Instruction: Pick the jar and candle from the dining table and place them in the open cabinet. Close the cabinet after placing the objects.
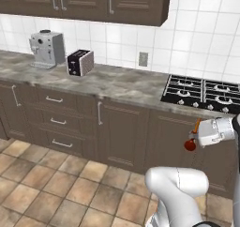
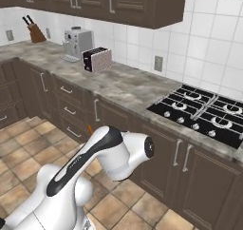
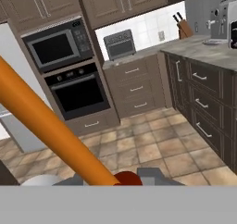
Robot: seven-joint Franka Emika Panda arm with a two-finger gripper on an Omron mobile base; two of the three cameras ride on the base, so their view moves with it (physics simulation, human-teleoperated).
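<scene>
Hand point(image 1: 196, 136) clamped on the candle point(image 1: 192, 136), base lowest, orange stick slanting up to the right.

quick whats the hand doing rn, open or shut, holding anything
hand: shut on the candle, gripped near its dark red base, with the orange stick slanting up across the hand view.

Glossy white arm point(image 2: 102, 158) (black joint band)
</scene>
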